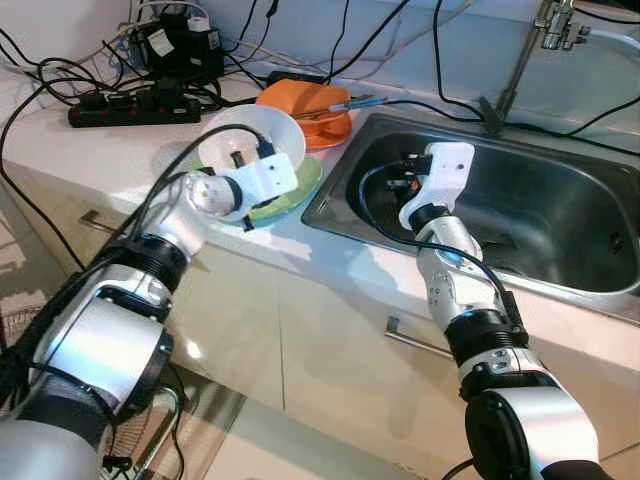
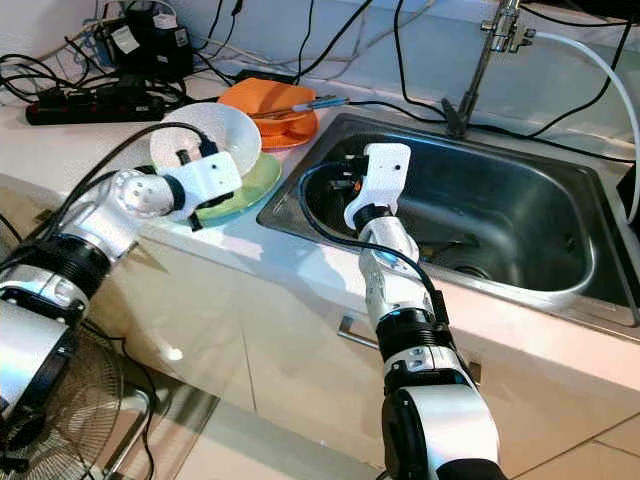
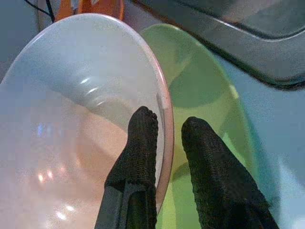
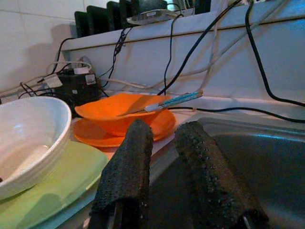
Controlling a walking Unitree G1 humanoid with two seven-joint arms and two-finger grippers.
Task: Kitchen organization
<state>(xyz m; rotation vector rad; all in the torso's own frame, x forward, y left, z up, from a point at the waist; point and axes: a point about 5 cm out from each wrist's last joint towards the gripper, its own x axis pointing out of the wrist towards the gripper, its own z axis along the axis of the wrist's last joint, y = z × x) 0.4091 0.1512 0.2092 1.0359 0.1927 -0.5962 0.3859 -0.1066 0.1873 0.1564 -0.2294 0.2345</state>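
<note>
Left wrist view had the clearest look: the left gripper (image 3: 164,143) was open around the rim of the round white ceramic bowl (image 3: 71,95), one black finger (image 3: 138,143) set inside the bowl and the other outside, so the jaws had the rim between them. That bowl was seen sitting on the flat pale green plate (image 1: 290,195), upper middle of the left eye frame, on the white countertop (image 1: 100,150) just left of the stainless steel sink (image 1: 560,220).

Behind it, a bit higher in the frame, an orange bowl stacked on an orange plate (image 1: 310,110) could be made out, with a knife with a blue handle (image 4: 164,102) laid across the top.

The right gripper (image 4: 164,157) was held over the left end of the sink basin, near the frame's centre, nothing between its fingers and a small gap left between them, so the jaws were slightly spread.

A black power strip (image 1: 135,105) and tangled black cables (image 1: 60,80) were spotted in the upper left, and a metal tap (image 2: 480,60) at the upper right.
</note>
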